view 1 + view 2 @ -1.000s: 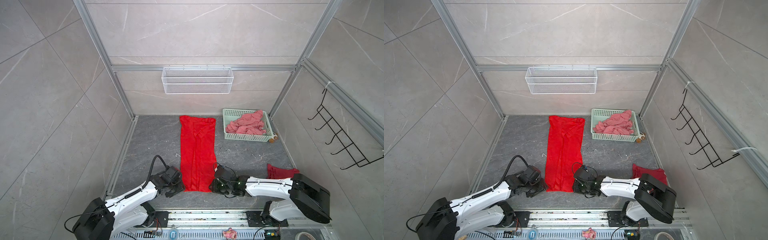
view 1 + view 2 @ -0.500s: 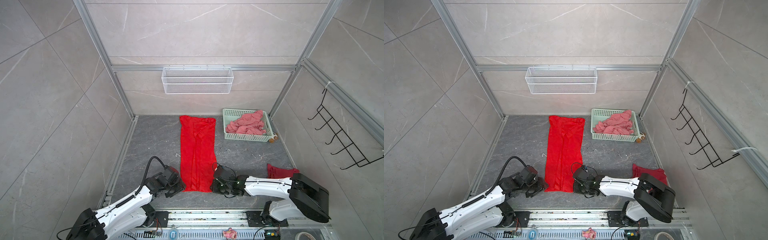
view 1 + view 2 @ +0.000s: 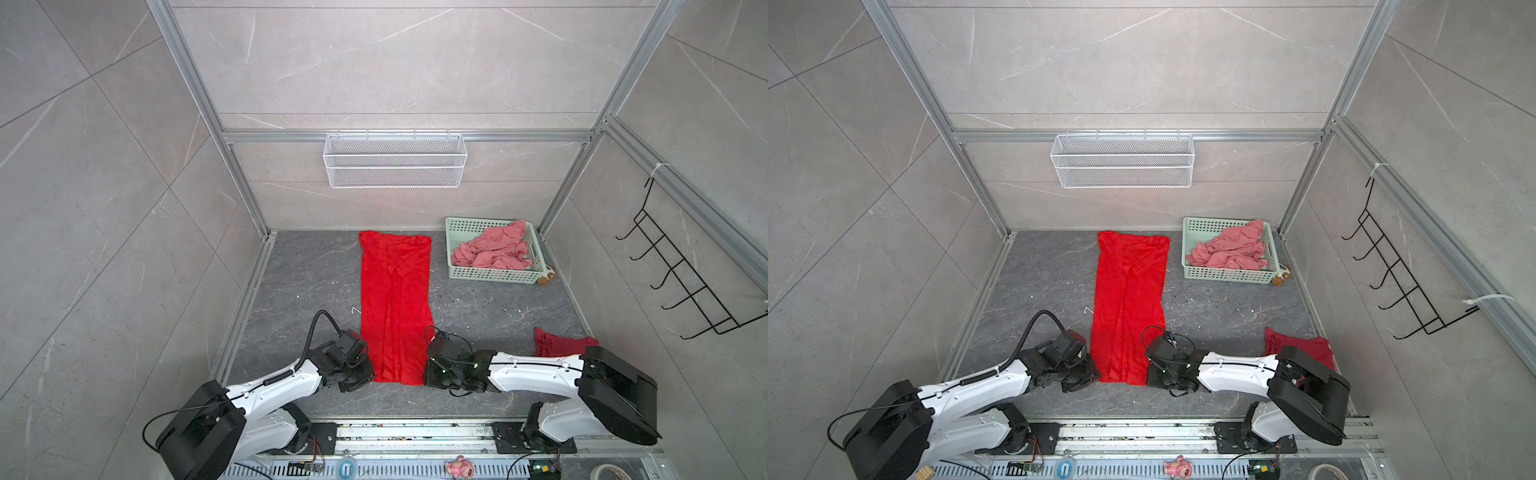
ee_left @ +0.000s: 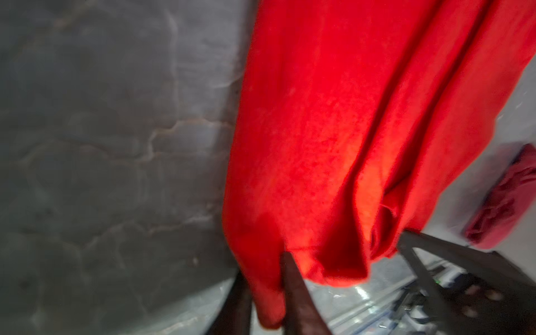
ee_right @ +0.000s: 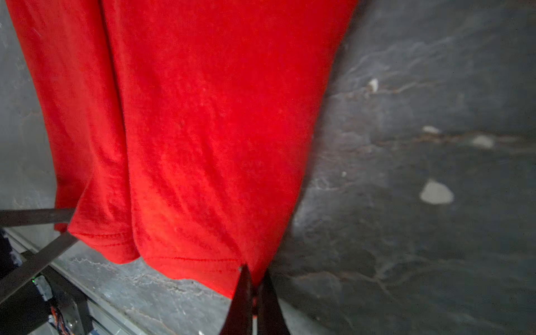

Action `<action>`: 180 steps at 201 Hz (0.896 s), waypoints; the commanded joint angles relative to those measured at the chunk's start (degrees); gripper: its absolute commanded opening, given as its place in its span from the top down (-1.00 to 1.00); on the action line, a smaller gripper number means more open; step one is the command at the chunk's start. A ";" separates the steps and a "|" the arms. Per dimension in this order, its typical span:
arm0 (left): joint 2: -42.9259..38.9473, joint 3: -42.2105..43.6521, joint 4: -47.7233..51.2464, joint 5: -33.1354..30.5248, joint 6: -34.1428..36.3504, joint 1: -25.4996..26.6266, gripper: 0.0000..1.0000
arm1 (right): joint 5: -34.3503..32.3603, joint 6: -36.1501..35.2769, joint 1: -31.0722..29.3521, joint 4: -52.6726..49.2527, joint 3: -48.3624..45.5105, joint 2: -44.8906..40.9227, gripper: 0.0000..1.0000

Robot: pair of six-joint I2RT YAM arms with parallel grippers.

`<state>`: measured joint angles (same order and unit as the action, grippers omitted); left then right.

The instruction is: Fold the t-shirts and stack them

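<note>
1. Since the bright red t-shirt [image 3: 395, 307] lies stretched as a long narrow strip down the middle of the grey surface [image 3: 299, 282], with its sides turned in, I read the step in hand as the lengthwise fold.
2. My left gripper [image 4: 265, 285] is clenched on the left corner of the near hem. The wrist view shows cloth pinched between its fingers and bunched a little there.
3. My right gripper [image 5: 254, 280] is clenched on the opposite hem corner, jaws nearly touching with only thin fabric between them.
4. Holding both corners at once keeps the hem straight. I judge the next move calls for lifting evenly and carrying the hem toward the far end by the back wall.
5. The risk, as I see it, is that the thin cloth slips from one pinch or the turned-in sides fall open.
6. A crimson t-shirt [image 3: 557, 343] lies partly hidden behind the right arm, well apart from the red one. Whether it is folded I cannot tell.
7. Salmon-pink t-shirts [image 3: 494, 251] sit heaped in the mint-green basket [image 3: 490, 276] at the far right, not yet folded.
</note>
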<state>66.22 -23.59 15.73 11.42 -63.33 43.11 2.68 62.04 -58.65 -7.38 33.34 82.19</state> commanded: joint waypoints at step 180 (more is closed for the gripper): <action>3.54 -26.83 9.36 -4.63 20.25 -9.88 1.00 | -19.46 -18.17 0.12 -26.50 35.34 7.86 1.00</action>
<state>65.91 -47.92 31.09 6.02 -49.80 38.41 -16.86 49.04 -63.55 -35.73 66.85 86.21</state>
